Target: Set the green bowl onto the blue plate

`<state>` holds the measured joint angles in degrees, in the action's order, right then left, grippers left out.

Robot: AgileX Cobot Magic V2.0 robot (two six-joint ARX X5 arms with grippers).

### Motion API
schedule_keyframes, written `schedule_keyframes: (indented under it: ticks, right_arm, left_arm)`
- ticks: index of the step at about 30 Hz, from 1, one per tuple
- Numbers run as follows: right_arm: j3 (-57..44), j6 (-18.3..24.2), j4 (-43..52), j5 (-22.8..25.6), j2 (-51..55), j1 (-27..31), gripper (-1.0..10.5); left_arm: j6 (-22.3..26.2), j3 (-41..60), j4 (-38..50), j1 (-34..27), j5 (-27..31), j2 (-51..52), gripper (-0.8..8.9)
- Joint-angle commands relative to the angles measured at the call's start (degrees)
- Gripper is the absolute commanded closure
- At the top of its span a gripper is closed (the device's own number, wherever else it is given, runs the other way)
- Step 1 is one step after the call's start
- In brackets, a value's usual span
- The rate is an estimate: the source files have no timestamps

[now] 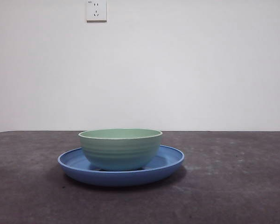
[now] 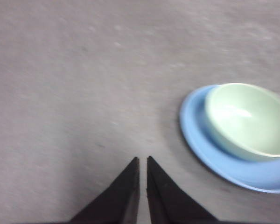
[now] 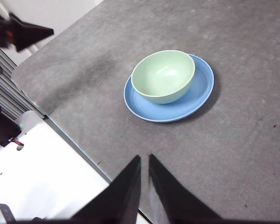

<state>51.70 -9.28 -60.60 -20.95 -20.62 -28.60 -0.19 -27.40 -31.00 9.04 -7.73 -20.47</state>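
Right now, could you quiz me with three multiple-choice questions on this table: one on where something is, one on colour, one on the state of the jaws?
1. Where is the green bowl?
A. on the blue plate
B. beside it
C. held in the air

2. What colour is the table?
A. white
B. dark grey
C. red

3. How do the left gripper and right gripper stand?
A. both wide open
B. one holds the bowl
C. both shut, empty

Answers: A, the bowl sits inside the plate's rim; B, every view shows grey; C, each pair of jaws nearly meets, apart from the dishes.
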Motion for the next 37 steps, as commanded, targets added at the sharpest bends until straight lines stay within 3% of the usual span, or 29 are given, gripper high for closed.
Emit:
schedule_keyframes:
  ticks: [1, 5, 9, 37]
  right_arm:
    - [0.37, -0.37, 0.57, -0.02, 0.04, -0.42, 9.2]
    - [0.37, -0.37, 0.55, -0.02, 0.04, -0.42, 9.2]
    - [0.37, -0.37, 0.55, -0.02, 0.04, -0.42, 9.2]
    - [0.37, -0.37, 0.55, -0.02, 0.04, -0.44, 9.2]
  left_arm:
    - [4.02, 7.72, 9.84, -1.55, 1.9, 5.11, 7.89]
    - [2.25, 16.68, 19.37, -3.23, 8.31, 10.54, 7.89]
    - [1.07, 20.7, 20.61, -4.92, 12.31, 13.35, 7.89]
    - [1.66, 26.71, 20.24, -6.84, 12.15, 18.8, 7.89]
